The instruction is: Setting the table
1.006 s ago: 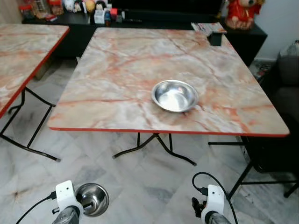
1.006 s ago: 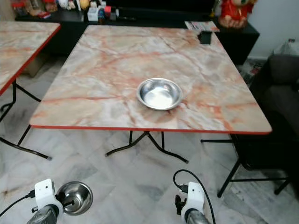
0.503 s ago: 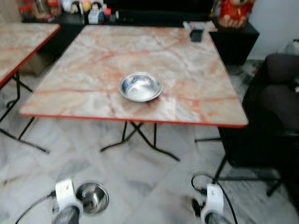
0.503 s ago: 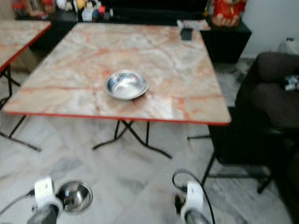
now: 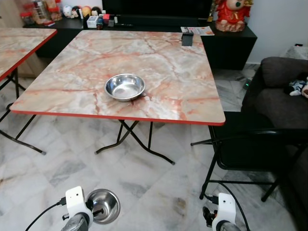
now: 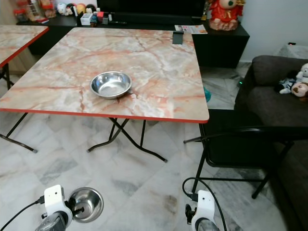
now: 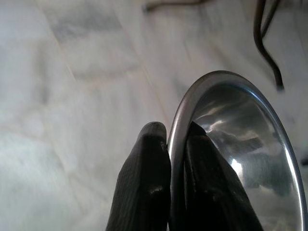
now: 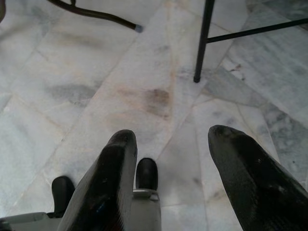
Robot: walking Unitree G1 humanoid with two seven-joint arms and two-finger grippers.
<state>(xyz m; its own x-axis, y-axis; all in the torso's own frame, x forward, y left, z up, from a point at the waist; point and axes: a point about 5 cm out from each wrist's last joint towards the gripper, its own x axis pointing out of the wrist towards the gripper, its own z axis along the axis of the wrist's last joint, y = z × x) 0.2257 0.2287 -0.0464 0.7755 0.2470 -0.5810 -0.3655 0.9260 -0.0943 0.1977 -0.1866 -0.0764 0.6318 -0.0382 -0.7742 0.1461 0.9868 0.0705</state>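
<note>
A black folding chair [image 5: 250,144] stands on the pale marble floor [image 5: 159,187], beside a dark grey sofa [image 6: 276,94] with soft toys [image 6: 296,82] lying on it. A red figurine [image 5: 228,14] and small jars and bottles [image 5: 62,12] sit on the long black cabinet [image 5: 231,41] behind

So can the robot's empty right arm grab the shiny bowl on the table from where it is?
Probably not yet. The right end effector hangs open low over the floor, well short of the round steel bowl on the marble-patterned table.
</note>
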